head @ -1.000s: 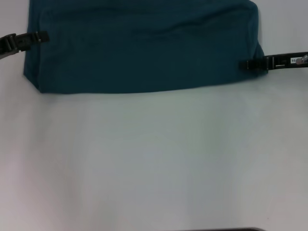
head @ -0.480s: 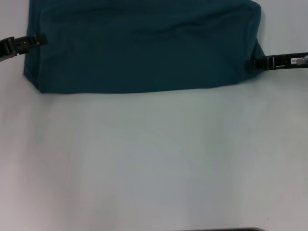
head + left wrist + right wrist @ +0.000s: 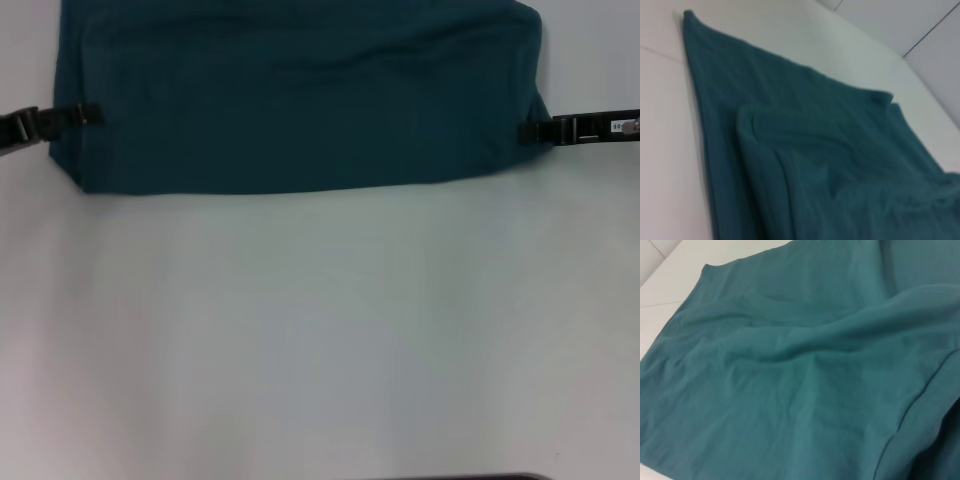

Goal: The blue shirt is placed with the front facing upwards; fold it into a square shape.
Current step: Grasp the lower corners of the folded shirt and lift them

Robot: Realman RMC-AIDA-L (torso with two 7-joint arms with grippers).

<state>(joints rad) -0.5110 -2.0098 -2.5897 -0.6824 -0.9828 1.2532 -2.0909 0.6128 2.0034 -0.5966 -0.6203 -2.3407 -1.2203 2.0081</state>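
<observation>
Head view shows the blue shirt [image 3: 300, 95] lying flat across the far part of the white bench [image 3: 320, 330], its near edge running almost straight from side to side and its top cut off by the frame; no lettering or collar shows, only plain teal cloth with soft creases; the left hand [image 3: 85, 115] reaches in from the left edge and its dark tip lies over the shirt's left border, low near the near-left corner; the right hand [image 3: 528, 131] comes in from the right edge and its tip meets the shirt's right border; whether either hand is clenched on the cloth or released, I cannot tell; left wrist view shows the shirt [image 3: 805, 150] with 1 layer folded over another, the under layer stretching out to a pointed corner on the bench; right wrist view is filled with rumpled shirt cloth [image 3: 790, 370], a stitched hem crossing 1 corner.
</observation>
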